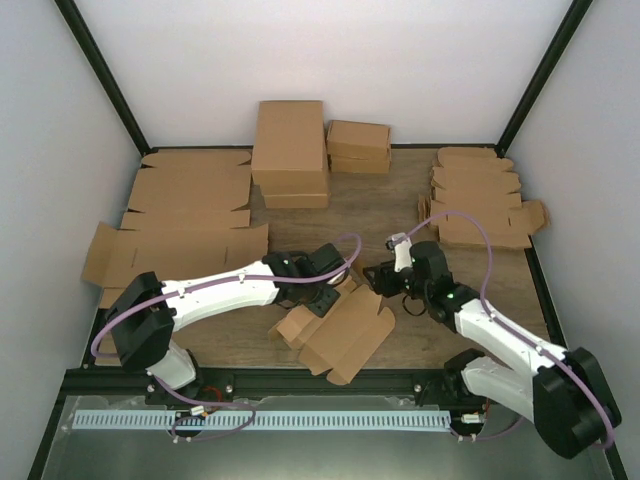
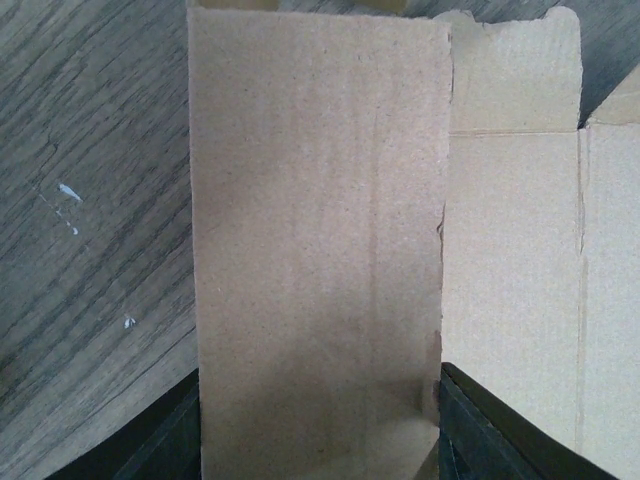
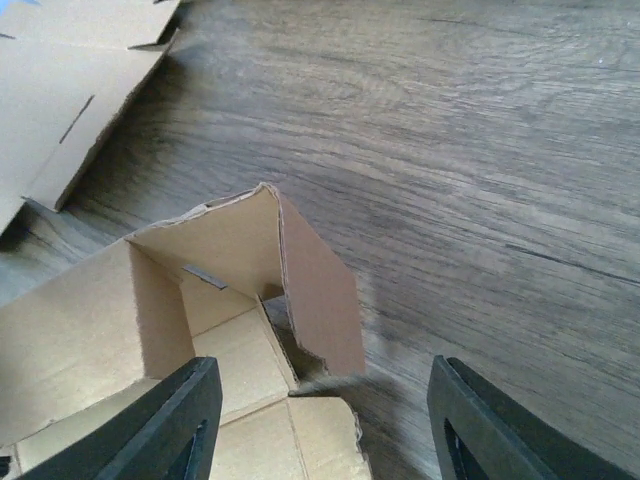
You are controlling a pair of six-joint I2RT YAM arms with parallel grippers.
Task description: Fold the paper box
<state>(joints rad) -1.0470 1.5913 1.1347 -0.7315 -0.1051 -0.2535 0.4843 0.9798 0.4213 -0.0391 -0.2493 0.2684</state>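
Observation:
The paper box (image 1: 340,335) is a small brown die-cut piece, partly folded, lying near the front middle of the wooden table. My left gripper (image 1: 318,292) reaches it from the left. In the left wrist view an upright cardboard panel of the box (image 2: 315,230) fills the gap between the two dark fingers (image 2: 480,430), touching both, so my left gripper (image 2: 318,440) is shut on it. My right gripper (image 1: 385,283) sits at the box's right end. In the right wrist view it (image 3: 325,425) stands open, with a raised corner flap of the box (image 3: 315,290) loose between its fingers.
Big folded brown boxes (image 1: 290,150) and a smaller stack (image 1: 358,145) stand at the back. Large flat cardboard sheets (image 1: 180,215) cover the left side, one showing in the right wrist view (image 3: 70,80). A pile of flat die-cut pieces (image 1: 480,200) lies at the back right.

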